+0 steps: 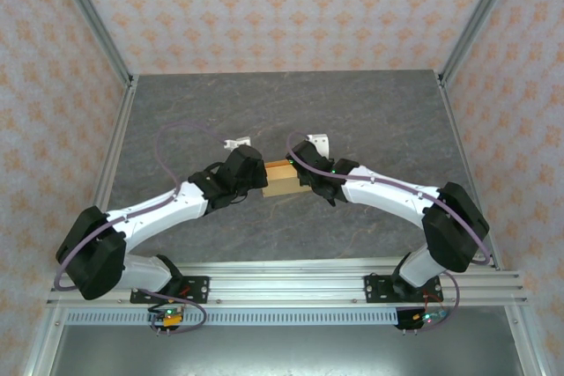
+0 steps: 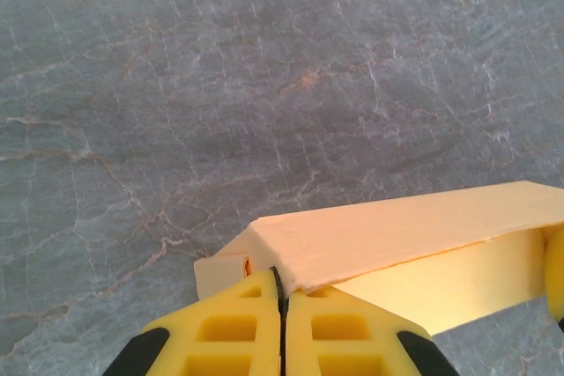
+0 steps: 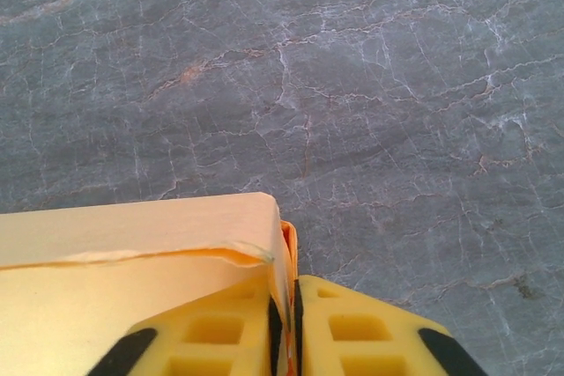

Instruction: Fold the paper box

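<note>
Flanking grey marbled tabletop (image 1: 370, 112), floral walls (image 1: 282, 6)

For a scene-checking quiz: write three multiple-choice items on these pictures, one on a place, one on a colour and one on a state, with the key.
1. Where is the paper box?
A) between the left hand and the right hand, mid-table
B) at the far left corner
C) on the rail by the arm bases

2. What colour are the left hand's fingers?
A) blue
B) yellow
C) white

3. How do those fingers stand?
A) spread wide
B) around a cable
C) pressed together at the box's edge

Key: 1 A, the top view shows it spanning the gap; 2 B, plainly yellow; 3 C, just a thin seam parts them.
</note>
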`<state>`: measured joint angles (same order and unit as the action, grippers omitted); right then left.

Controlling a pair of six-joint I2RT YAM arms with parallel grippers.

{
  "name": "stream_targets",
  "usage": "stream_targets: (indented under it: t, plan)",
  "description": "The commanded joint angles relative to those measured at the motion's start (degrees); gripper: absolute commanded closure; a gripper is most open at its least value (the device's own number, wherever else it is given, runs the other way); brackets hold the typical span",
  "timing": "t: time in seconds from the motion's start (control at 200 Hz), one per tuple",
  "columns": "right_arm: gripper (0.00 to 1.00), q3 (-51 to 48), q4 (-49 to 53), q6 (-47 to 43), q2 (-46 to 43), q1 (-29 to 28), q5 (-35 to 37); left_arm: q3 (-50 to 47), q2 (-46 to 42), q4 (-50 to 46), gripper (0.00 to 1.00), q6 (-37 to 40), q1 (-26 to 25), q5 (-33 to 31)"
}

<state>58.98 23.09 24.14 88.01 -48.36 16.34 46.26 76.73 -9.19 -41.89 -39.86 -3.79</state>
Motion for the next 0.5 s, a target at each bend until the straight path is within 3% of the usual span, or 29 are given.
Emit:
stream_targets:
  t: [0.0,0.315,0.496]
  plan:
    - [0.77,-2.11,-0.57,-0.03,-1.17,-0.38,-0.67,-3.36,1.2,-2.57,0.93,0.08,-1.57,-4.44]
    - [0.58,-4.42,-2.59,-2.25,-8.61,0.26,-6.93,-3.38,3.67,-0.72,0.93,4.82,-3.06,-10.11]
    - [0.49,-7.11,-1.95,-0.19,-15.42,1.89,-3.92,-3.8,4.58,0.53,0.93,6.22,-3.86,-11.53]
